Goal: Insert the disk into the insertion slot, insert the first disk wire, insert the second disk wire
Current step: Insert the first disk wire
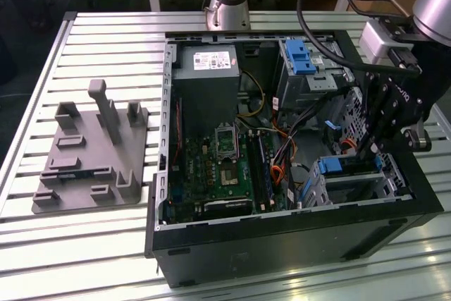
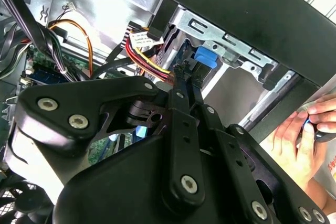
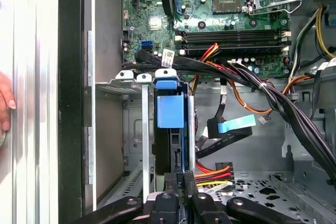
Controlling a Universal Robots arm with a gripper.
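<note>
At the exterior view's left, your table (image 1: 106, 33) carries a grey moulded fixture (image 1: 91, 153), well apart from the work. Next comes the open computer case (image 1: 282, 244), with the power supply (image 1: 208, 68) at its far end and the green motherboard (image 1: 225, 167) lying flat below it. Further right you see the taller bay with a blue latch (image 1: 301, 58).

At the near right corner of the case, the disk (image 1: 349, 167) sits inside the insertion slot (image 1: 384, 185), its blue carrier showing at the slot's open end. The first wrist view shows the disk (image 3: 170, 111) standing on edge between the slot's metal rails.

Your end effector (image 1: 366, 149) reaches down into the case, just beside the slot. In both wrist views the end effector (image 3: 179, 179) (image 2: 184, 74) has its fingers drawn close together on the black plug of a red, orange and yellow disk wire (image 3: 212, 171), right at the disk's rear edge. A blue plug (image 3: 233, 126) hangs loose near it, apart from the disk.

A person's hand (image 2: 296, 140) rests outside the case wall.
</note>
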